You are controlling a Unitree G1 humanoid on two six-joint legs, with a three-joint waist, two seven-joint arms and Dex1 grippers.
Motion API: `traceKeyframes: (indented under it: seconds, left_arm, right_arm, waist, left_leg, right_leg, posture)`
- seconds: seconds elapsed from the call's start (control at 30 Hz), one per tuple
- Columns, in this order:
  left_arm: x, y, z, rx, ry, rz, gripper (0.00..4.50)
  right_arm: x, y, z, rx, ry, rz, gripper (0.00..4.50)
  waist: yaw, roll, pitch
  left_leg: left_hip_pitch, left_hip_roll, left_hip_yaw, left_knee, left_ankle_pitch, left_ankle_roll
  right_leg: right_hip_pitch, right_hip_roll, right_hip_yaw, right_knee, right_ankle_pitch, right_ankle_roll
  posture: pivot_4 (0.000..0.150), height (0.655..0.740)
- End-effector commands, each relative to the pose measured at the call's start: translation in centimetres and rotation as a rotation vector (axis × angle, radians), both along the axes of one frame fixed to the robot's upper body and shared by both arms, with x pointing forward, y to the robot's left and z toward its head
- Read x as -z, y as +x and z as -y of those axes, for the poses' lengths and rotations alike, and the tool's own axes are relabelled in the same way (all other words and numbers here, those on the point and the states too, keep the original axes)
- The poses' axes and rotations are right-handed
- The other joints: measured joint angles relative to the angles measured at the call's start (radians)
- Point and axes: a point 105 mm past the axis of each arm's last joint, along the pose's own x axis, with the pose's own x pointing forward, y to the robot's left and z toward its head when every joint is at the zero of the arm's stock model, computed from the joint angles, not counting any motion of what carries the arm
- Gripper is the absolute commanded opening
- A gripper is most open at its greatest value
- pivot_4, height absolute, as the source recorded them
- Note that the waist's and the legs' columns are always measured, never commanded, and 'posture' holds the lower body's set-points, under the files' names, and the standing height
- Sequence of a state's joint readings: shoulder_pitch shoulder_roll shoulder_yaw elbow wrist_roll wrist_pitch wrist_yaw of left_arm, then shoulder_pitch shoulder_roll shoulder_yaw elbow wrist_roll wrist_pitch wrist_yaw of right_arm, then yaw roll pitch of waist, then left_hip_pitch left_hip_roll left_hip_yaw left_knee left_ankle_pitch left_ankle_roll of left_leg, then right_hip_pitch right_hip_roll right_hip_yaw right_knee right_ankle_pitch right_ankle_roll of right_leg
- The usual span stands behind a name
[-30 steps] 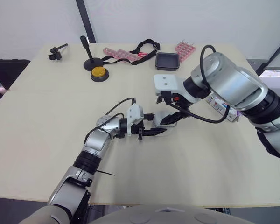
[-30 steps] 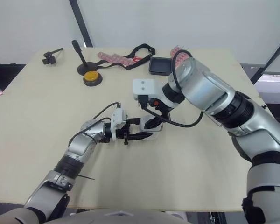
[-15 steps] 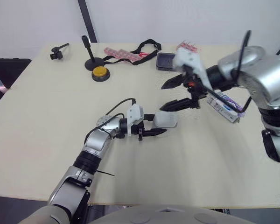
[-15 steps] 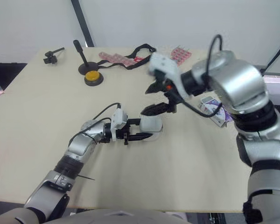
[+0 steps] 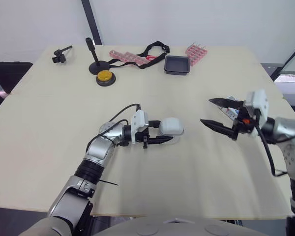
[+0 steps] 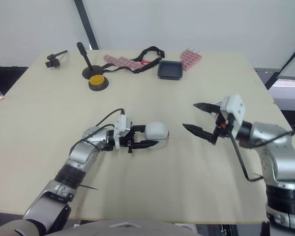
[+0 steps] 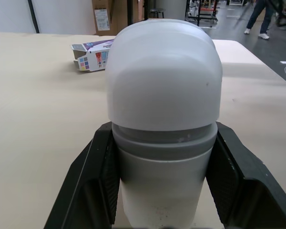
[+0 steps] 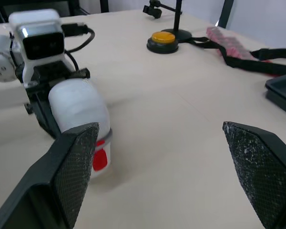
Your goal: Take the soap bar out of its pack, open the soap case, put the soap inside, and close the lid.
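The soap case (image 5: 170,127) is a white box with a rounded lid, lying on the table's middle with the lid down on its base. My left gripper (image 5: 165,132) is shut on the case from the left, one black finger along each side (image 7: 97,176). In the right wrist view the case (image 8: 81,107) shows a red mark low on its side. My right gripper (image 5: 206,111) hovers to the right of the case, well apart from it, open and empty. The soap pack (image 7: 93,55), a white and purple carton, lies on the table beyond the case, behind my right gripper.
Along the far edge stand a yellow button (image 5: 104,76), a black stand (image 5: 92,54), a small black clamp (image 5: 59,54), pink packs (image 5: 125,55) with a black strap (image 5: 152,49), a black tray (image 5: 177,64) and a pink rack (image 5: 195,51).
My right gripper has left the case, lifted and swung far to the right, and now hangs open. The left gripper has kept hold of the case in place.
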State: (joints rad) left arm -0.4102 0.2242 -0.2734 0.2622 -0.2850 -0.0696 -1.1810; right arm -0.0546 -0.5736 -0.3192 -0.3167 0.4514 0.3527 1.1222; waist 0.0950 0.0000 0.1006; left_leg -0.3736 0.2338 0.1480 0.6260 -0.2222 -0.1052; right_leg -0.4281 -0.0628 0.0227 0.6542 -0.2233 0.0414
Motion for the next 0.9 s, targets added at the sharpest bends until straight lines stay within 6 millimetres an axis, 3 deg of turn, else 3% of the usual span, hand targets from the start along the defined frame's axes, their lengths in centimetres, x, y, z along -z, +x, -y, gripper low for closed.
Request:
traceKeyframes:
  seconds: [0.03, 0.17, 0.33, 0.47, 0.63, 0.8, 0.9]
  left_arm:
    - [0.4, 0.3, -0.8, -0.026, 0.018, -0.007, 1.94]
    - [0.3, 0.3, -0.9, -0.029, 0.017, -0.008, 1.94]
    - [0.3, 0.3, -1.0, -0.030, 0.017, -0.008, 1.94]
    - [0.3, 0.4, -1.0, -0.031, 0.018, -0.008, 1.94]
    - [0.2, 0.3, -1.0, -0.030, 0.015, -0.008, 1.94]
    - [0.1, 0.4, -1.0, -0.031, 0.014, -0.007, 1.94]
    - [0.1, 0.4, -1.0, -0.033, 0.014, -0.005, 1.94]
  right_arm:
    - [2.6, -1.1, 3.4, 0.133, -0.067, 0.070, 4.47]
    - [6.2, -2.8, 5.9, 0.204, -0.117, 0.014, 4.47]
    - [7.3, -3.1, 6.6, 0.220, -0.115, 0.001, 4.47]
    - [7.0, -2.9, 6.7, 0.208, -0.107, 0.012, 3.25]
    - [3.8, -1.0, 4.8, 0.133, -0.080, 0.089, 1.63]
    - [-0.2, 1.3, 1.6, 0.042, -0.023, 0.139, 0.06]
    - [-2.3, 2.1, -0.7, -0.023, 0.001, 0.164, 0.06]
  waist:
    - [-0.004, 0.000, 0.000]
    - [-0.015, 0.000, 0.000]
    - [-0.031, 0.000, 0.000]
    - [-0.029, 0.000, 0.000]
    - [-0.033, 0.000, 0.000]
    - [-0.031, 0.001, 0.000]
    - [-0.027, 0.001, 0.000]
  left_leg:
    - [0.000, 0.000, 0.000, 0.000, 0.000, 0.000]
    - [-0.001, -0.001, 0.000, 0.000, -0.001, 0.001]
    - [0.000, -0.001, 0.000, 0.000, 0.000, 0.002]
    - [0.000, -0.001, 0.000, 0.000, 0.000, 0.003]
    - [0.000, -0.001, 0.000, 0.000, 0.000, 0.003]
    - [0.000, -0.001, 0.000, 0.000, 0.000, 0.004]
    - [0.000, -0.001, 0.000, 0.000, 0.000, 0.004]
  right_leg:
    - [0.000, 0.000, 0.000, 0.000, 0.000, 0.000]
    - [0.000, -0.001, 0.000, -0.002, 0.000, 0.000]
    - [0.001, -0.001, 0.000, -0.002, 0.000, 0.000]
    - [0.001, -0.001, 0.000, -0.002, 0.000, 0.000]
    - [0.001, -0.001, 0.000, -0.002, 0.000, 0.000]
    - [0.001, -0.001, 0.000, -0.002, 0.000, 0.000]
    - [0.001, 0.000, -0.001, -0.002, 0.000, 0.000]
  posture:
    - [0.150, 0.7291]
    - [0.150, 0.7291]
    - [0.150, 0.7291]
    - [0.150, 0.7291]
    - [0.150, 0.7291]
    - [0.150, 0.7291]
    - [0.150, 0.7291]
